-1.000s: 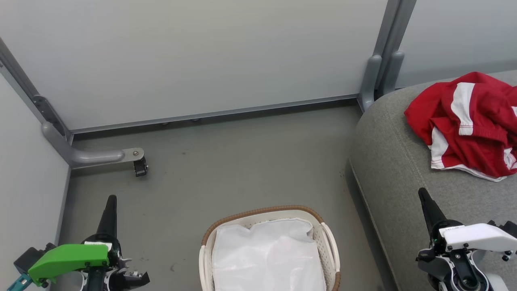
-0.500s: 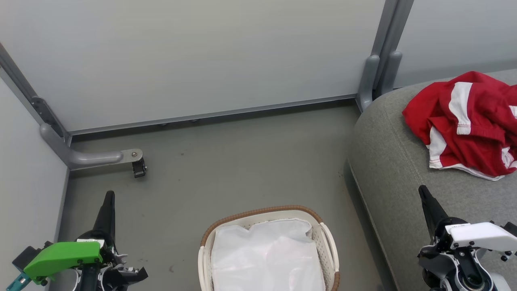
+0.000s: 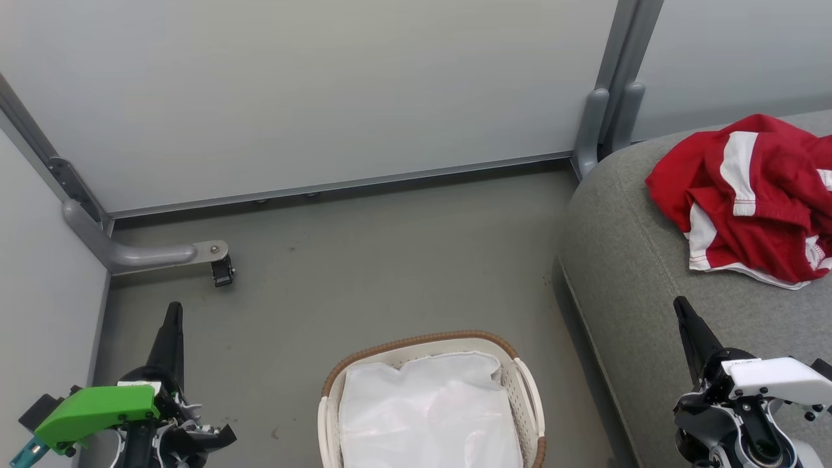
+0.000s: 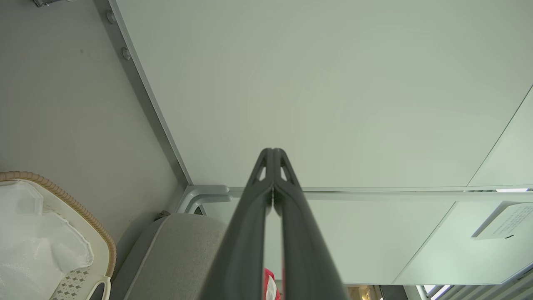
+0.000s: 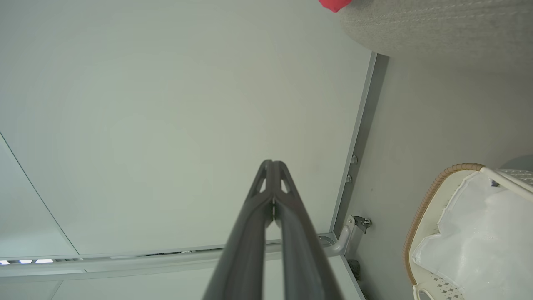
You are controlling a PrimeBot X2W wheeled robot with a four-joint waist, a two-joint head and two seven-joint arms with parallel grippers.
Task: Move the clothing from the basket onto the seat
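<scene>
Head camera drifted slightly; left gripper (image 3: 173, 312) and right gripper (image 3: 681, 305) idle, jaws closed, empty.

Pale grey partition panels (image 3: 325, 97) are closing off the far and left sides, sitting in grey metal framing (image 3: 614, 78). Dull grey floor (image 3: 390, 260) is showing a few small scuffs. Curved support foot (image 3: 143, 252) with black caster (image 3: 223, 273) is resting far left. Grey seat (image 3: 624, 260) is occupying the right. Light is falling flat and even.
</scene>
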